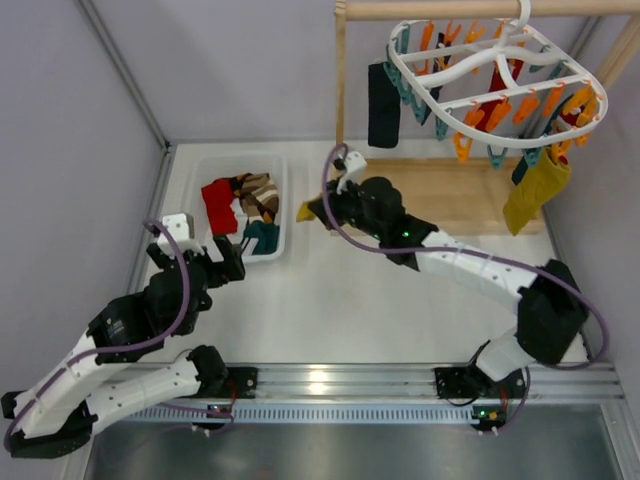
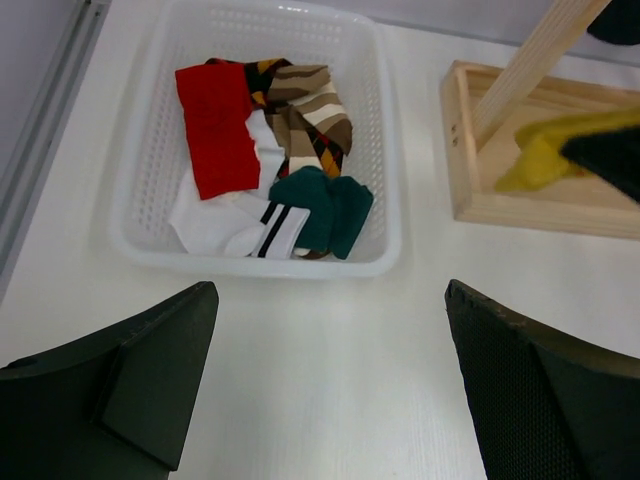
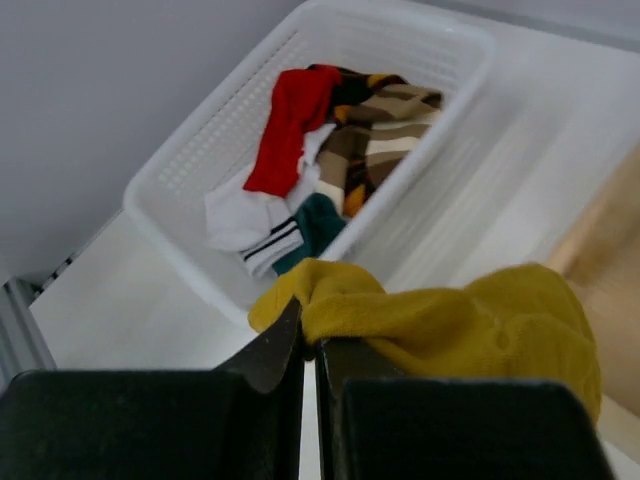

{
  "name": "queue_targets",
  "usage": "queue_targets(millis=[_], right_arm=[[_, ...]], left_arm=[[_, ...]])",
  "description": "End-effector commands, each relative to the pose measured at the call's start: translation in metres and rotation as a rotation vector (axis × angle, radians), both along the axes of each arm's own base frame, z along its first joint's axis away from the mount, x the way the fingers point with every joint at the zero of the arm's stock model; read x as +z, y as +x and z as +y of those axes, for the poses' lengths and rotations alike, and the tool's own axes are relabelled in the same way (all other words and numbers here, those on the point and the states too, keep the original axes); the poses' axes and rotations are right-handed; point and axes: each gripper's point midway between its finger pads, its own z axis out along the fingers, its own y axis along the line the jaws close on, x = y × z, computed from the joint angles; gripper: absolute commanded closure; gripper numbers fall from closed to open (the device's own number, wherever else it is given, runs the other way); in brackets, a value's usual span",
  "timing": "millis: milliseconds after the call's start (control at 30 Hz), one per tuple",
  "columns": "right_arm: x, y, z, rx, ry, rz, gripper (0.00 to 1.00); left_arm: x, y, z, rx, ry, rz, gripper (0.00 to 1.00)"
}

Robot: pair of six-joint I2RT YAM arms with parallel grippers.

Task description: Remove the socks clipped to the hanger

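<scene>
The white oval hanger (image 1: 480, 75) with orange and teal clips hangs from a wooden rod at the top right. A dark navy sock (image 1: 384, 105) hangs from its left side and a mustard yellow sock (image 1: 537, 192) from its right. My right gripper (image 1: 318, 212) is shut on another mustard yellow sock (image 3: 450, 325), held just right of the white basket (image 1: 281, 200). My left gripper (image 1: 236, 258) is open and empty, near the basket's front edge (image 2: 260, 265). A red sock (image 2: 218, 125) and a dark teal sock (image 2: 325, 205) lie in the basket.
The basket also holds a brown-and-tan striped sock (image 2: 310, 115) and a white sock with dark stripes (image 2: 225, 225). The wooden stand's tray base (image 1: 450, 195) sits right of the basket, its post (image 1: 340, 70) rising beside it. Grey walls close in left and right.
</scene>
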Motion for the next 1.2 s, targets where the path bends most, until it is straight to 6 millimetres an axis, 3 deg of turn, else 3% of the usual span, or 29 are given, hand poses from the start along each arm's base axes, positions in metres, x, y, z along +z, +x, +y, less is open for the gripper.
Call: queue_targets(millis=[0,33,67,100,133,167,200,233,267,300,333,367,433,533,567,600,633,667,700,733,767,800,833,867,900,1167], right_arm=[[0.068,0.017,0.069,0.133,0.096,-0.135,1.0],[0.074,0.022,0.081,0.155,0.102,-0.14,1.0],[0.046,0.024,0.105,0.207,0.051,-0.092,1.0],[0.086,0.028,0.123,0.235,0.097,-0.151,1.0],[0.089,0.028,0.136,0.266,0.085,-0.164,1.0],[0.057,0.031,0.158,0.293,0.032,-0.114,1.0],[0.088,0.034,0.171,0.304,0.07,-0.161,1.0],[0.086,0.034,0.181,0.321,0.067,-0.157,0.99],[0.06,0.04,0.197,0.331,0.041,-0.125,0.92],[0.076,0.045,0.203,0.33,0.066,-0.148,0.78],[0.066,0.046,0.207,0.332,0.047,-0.126,0.36],[0.052,0.05,0.212,0.326,0.027,-0.117,0.2],[0.056,0.055,0.21,0.302,0.021,-0.125,0.05],[0.07,0.054,0.196,0.278,0.004,-0.169,0.01],[0.093,0.049,0.185,0.263,0.018,-0.201,0.01],[0.083,0.048,0.177,0.247,-0.012,-0.191,0.01],[0.089,0.05,0.166,0.203,-0.02,-0.213,0.01],[0.12,0.044,0.147,0.174,0.013,-0.253,0.0],[0.092,0.041,0.135,0.154,-0.037,-0.211,0.0],[0.097,0.037,0.125,0.138,-0.022,-0.23,0.01],[0.133,0.032,0.099,0.075,0.036,-0.287,0.0],[0.096,0.028,0.086,0.059,-0.02,-0.248,0.01],[0.095,0.028,0.069,0.004,-0.021,-0.249,0.01],[0.119,0.017,0.045,-0.031,0.028,-0.284,0.0],[0.084,0.012,0.03,-0.051,-0.024,-0.245,0.01],[0.008,-0.03,-0.124,-0.337,-0.106,-0.126,0.01]], left_arm=[[-0.014,0.004,0.007,0.071,0.041,0.019,0.01],[-0.012,0.005,0.007,0.075,0.041,0.017,0.01],[-0.011,0.004,0.009,0.075,0.034,0.013,0.01],[-0.011,0.003,0.01,0.076,0.032,0.011,0.01],[-0.013,0.003,0.012,0.08,0.034,0.01,0.01],[-0.013,0.001,0.015,0.083,0.02,0.001,0.01],[-0.014,0.0,0.018,0.087,0.018,-0.002,0.01],[-0.016,-0.001,0.021,0.093,0.017,-0.004,0.01],[-0.014,-0.003,0.024,0.093,-0.004,-0.014,0.01],[-0.013,-0.004,0.025,0.094,-0.023,-0.019,0.01],[-0.013,-0.006,0.026,0.092,-0.036,-0.023,0.01],[-0.011,-0.007,0.028,0.092,-0.049,-0.031,0.01],[-0.012,-0.007,0.03,0.099,-0.048,-0.034,0.01],[-0.013,-0.007,0.027,0.086,-0.045,-0.027,0.01],[-0.015,-0.006,0.025,0.082,-0.031,-0.019,0.01],[-0.016,-0.005,0.023,0.079,-0.027,-0.015,0.01],[-0.016,-0.005,0.022,0.079,-0.02,-0.012,0.01],[-0.016,-0.004,0.022,0.077,-0.017,-0.011,0.01],[-0.017,-0.003,0.02,0.076,-0.006,-0.004,0.01],[-0.018,-0.003,0.019,0.07,-0.003,-0.001,0.01],[-0.018,-0.003,0.019,0.069,-0.003,0.0,0.01],[-0.019,-0.003,0.017,0.067,0.003,0.004,0.01],[-0.019,-0.003,0.017,0.065,0.004,0.004,0.01],[-0.019,-0.002,0.017,0.068,0.007,0.005,0.01],[-0.019,-0.002,0.017,0.067,0.008,0.006,0.01],[-0.022,0.0,0.015,0.074,0.017,0.014,0.01]])
